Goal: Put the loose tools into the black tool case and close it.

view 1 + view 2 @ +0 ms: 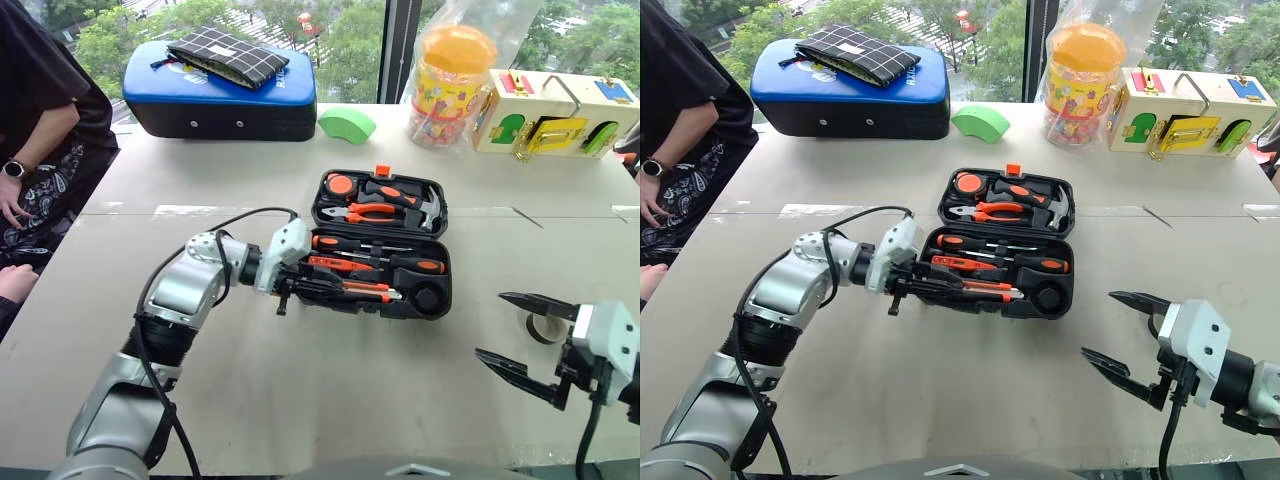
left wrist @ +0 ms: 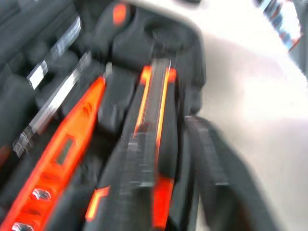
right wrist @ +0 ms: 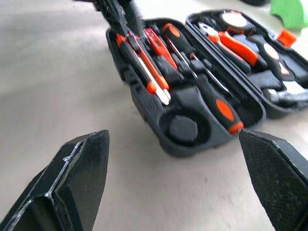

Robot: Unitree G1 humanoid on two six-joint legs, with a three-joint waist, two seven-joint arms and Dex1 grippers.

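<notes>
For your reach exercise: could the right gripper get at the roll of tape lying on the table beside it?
Probably yes: the right gripper is open, close beside the roll of tape, with bare table around.

Silver arms, black cables

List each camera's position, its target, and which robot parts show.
Head stereo pair: looks forward and down at the table; both arms show.
Left wrist: along the partly open left gripper into the black tool case.
Right wrist: between the open right gripper fingers.
Shared: the wrist views show the case's screwdrivers.
</notes>
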